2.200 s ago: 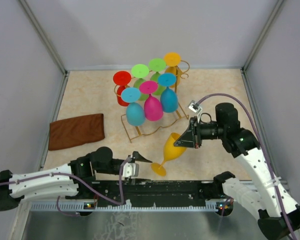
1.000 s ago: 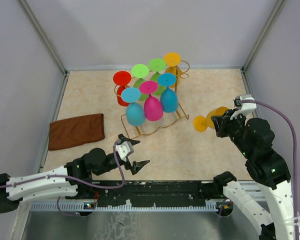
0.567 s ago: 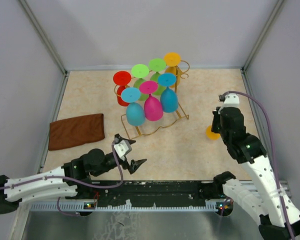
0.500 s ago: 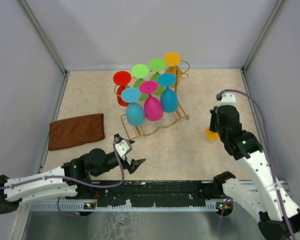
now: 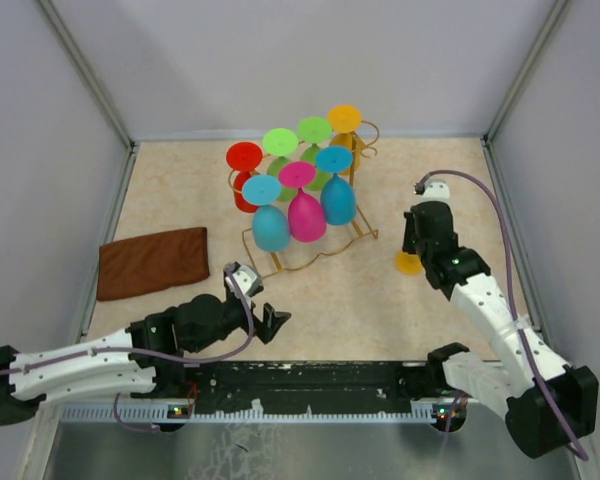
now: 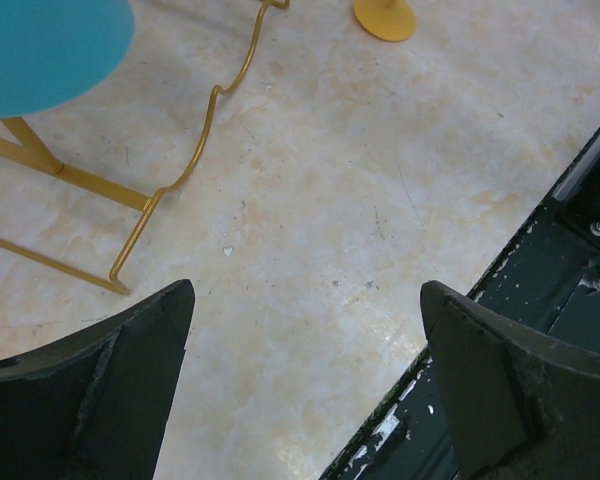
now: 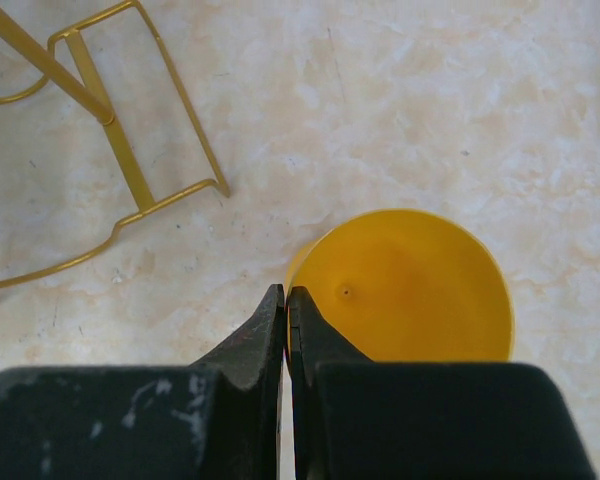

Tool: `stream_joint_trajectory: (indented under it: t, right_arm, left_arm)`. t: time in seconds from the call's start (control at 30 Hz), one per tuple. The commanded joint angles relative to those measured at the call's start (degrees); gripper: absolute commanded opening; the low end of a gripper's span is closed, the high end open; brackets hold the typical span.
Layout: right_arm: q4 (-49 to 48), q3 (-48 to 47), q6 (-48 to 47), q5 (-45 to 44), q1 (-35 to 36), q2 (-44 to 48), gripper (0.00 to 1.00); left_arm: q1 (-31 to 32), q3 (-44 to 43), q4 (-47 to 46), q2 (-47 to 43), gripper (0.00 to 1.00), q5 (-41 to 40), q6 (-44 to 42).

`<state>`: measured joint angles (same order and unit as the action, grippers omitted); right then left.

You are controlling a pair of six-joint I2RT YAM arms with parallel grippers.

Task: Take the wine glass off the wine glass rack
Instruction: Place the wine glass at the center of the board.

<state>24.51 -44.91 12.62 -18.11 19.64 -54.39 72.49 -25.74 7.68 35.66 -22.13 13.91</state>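
The gold wine glass rack (image 5: pixel 364 132) stands at the back centre, with several coloured glasses hanging bowl-down from it. One yellow wine glass (image 5: pixel 409 263) is off the rack, on the table to its right. My right gripper (image 5: pixel 413 245) reaches down onto it. The right wrist view looks into its yellow bowl (image 7: pixel 405 290), and my right gripper (image 7: pixel 286 292) is shut on the bowl's rim. My left gripper (image 5: pixel 271 322) hovers open and empty over bare table near the front. From the left wrist my left gripper (image 6: pixel 305 290) shows wide apart, with the rack's wavy base wire (image 6: pixel 215 100) ahead.
A brown cloth (image 5: pixel 152 262) lies at the left. A blue hanging bowl (image 6: pixel 40 45) fills the left wrist view's top left corner. The rack's base frame (image 7: pixel 130 170) lies just left of the yellow glass. Grey walls close in the table; a black rail (image 5: pixel 320 378) runs along the front.
The right arm carried the yellow glass from the front middle to the right of the rack, turned it upright and brought it down. The left gripper shifted towards the back and slightly left, staying open.
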Motion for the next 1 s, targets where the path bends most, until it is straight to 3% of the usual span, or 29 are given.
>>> stream_joint_trajectory:
  t: [0.0, 0.2, 0.4, 0.97]
  right_arm:
    - [-8.9, -0.5, -0.7, 0.4, -0.7, -2.8, 0.00]
    - [-6.1, -5.0, -4.7, 1.9, -1.5, -9.8, 0.00]
    - [-7.7, -5.0, -4.5, 6.4, -2.6, -10.1, 0.06]
    - [-4.1, -9.6, -4.3, 10.0, -2.7, -13.1, 0.10]
  left_arm:
    - [-0.2, -3.5, 3.4, -1.0, 1.00, -3.0, 4.3]
    - [-0.2, -3.6, 7.2, -6.1, 1.00, -5.6, 4.9]
    - [-0.2, -2.3, 9.8, -9.1, 1.00, -5.9, 9.1]
    - [-0.1, -3.4, 9.0, -7.0, 1.00, -4.5, 11.1]
